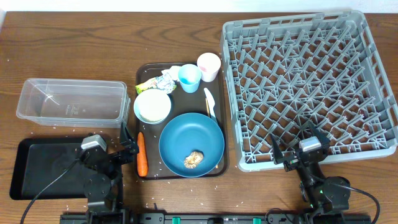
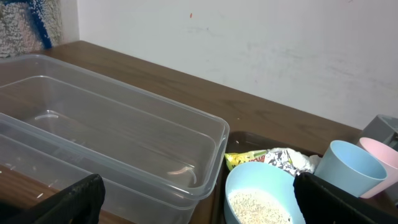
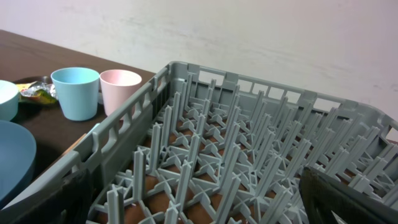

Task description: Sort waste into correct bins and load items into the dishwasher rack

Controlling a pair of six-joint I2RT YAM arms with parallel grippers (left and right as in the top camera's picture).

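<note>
- Overhead, both arms are sitting at the near edge of the table. The left gripper (image 1: 127,144) is hanging between the black tray-bin (image 1: 43,168) and the brown serving tray (image 1: 144,70), just beside the orange carrot (image 1: 142,154).
- In the left wrist view its 2 fingers (image 2: 68,199) are standing wide apart and gripping nothing.
- The right gripper (image 1: 291,142) is hovering over the near-left corner of the grey rack (image 1: 298,81). In the right wrist view its fingers (image 3: 348,199) are also spread wide, with nothing between them.
- The clear tub (image 1: 71,99) is sitting on the far side of the black tray-bin, left of the serving tray.
- On the serving tray, the blue plate (image 1: 186,140) is lying at the near end and carrying the brown lump (image 1: 194,159).
- The pale blue bowl (image 1: 152,107), holding rice (image 2: 258,208), is sitting at the plate's far left.
- The wrapper (image 1: 158,82), blue cup (image 1: 189,77) and pink cup (image 1: 209,66) are lining the far end.
- The spoon (image 1: 210,101) is lying at the right, between the plate and the pink cup.
- The carrot is lying along the tray's left edge.
</note>
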